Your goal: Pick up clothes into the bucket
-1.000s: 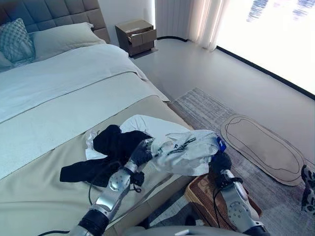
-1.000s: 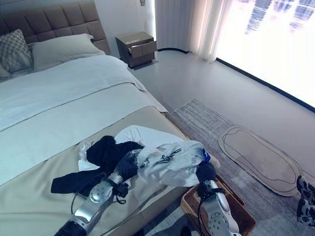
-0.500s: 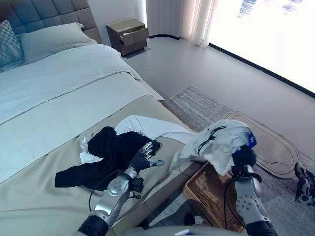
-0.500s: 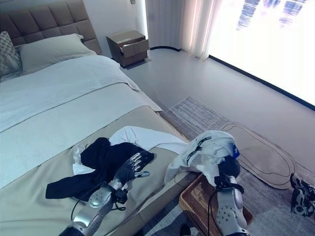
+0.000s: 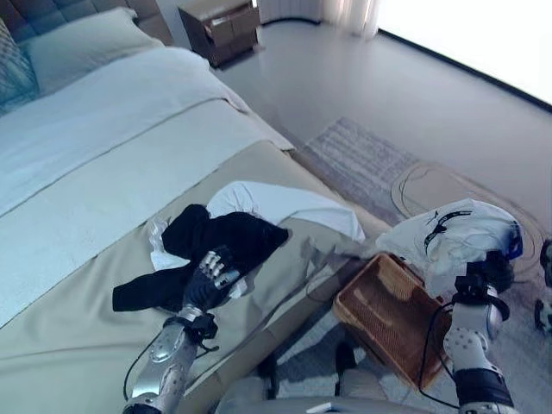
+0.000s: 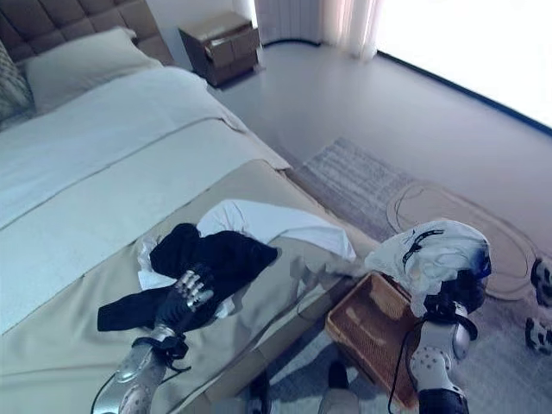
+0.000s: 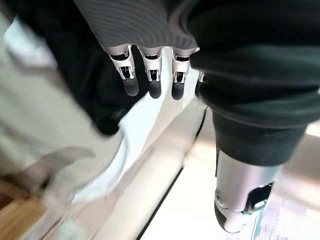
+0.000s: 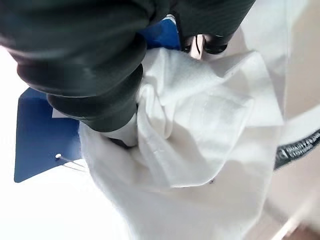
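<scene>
**White shirt is up over the basket, drop not made yet**

So the right hand (image 5: 487,274) has the white shirt (image 5: 457,237) bunched up and lifted off the bed (image 5: 103,155). Its wrist view has cloth wrapped all over the hand, so it's clearly gripping the shirt. The bundle hangs at about 3 o'clock in the head views, just above the far edge of the wicker basket (image 5: 388,315), which sits on the floor right beside the bed's corner.

The left hand (image 5: 210,276) is held over the bed at roughly 8 o'clock, above the black garment (image 5: 220,246). Its fingers (image 7: 152,80) look fairly straight and relaxed in the wrist view, not clamped on anything. There's also another white garment (image 5: 276,203) lying flat on the bed just past the black one, toward 12 o'clock.

What I'd worry about: the shirt looks more over the basket's outer rim than its middle, so if the hand lets go here, part of it could flop onto the rug (image 5: 362,155). A sleeve or tag snagging on the fingers could also drag it back out. And a long trailing bit could catch the rim and tip the light basket.
</scene>
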